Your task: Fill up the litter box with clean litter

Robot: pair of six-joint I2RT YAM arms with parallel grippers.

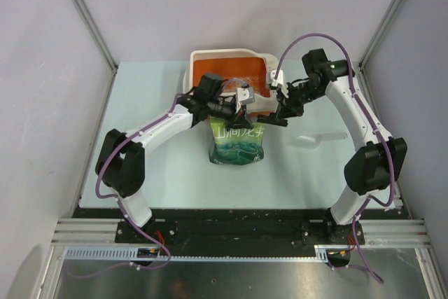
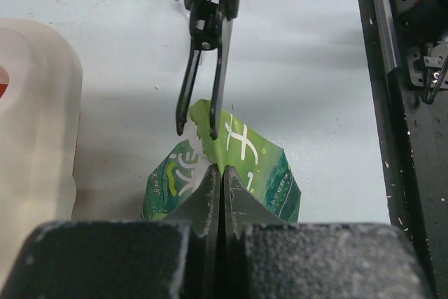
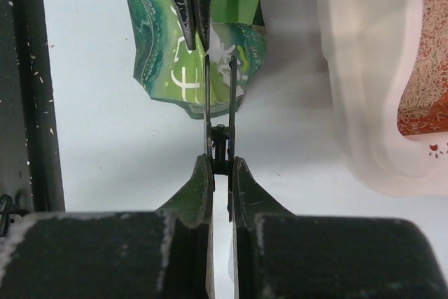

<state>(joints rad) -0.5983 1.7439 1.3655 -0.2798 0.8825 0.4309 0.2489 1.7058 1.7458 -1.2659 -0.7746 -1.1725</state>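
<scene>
Clamping the green pouch (image 1: pixel 238 146), your left gripper (image 2: pixel 222 176) was fully closed; your right gripper (image 3: pixel 221 166) pinched scissors (image 2: pixel 206 26) at the pouch top. The litter box (image 1: pixel 224 52) lay just beyond both, its clean litter (image 3: pixel 423 96) mostly cropped.

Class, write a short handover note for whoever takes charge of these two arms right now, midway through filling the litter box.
Left gripper: shut on the top edge of the green pouch, which is on the near side of the litter box.
Right gripper: shut on the scissors, blades slightly apart at the pouch's top.
Done: some litter lies in the box.
Left: finish cutting the pouch open, set the scissors down, pour.
</scene>
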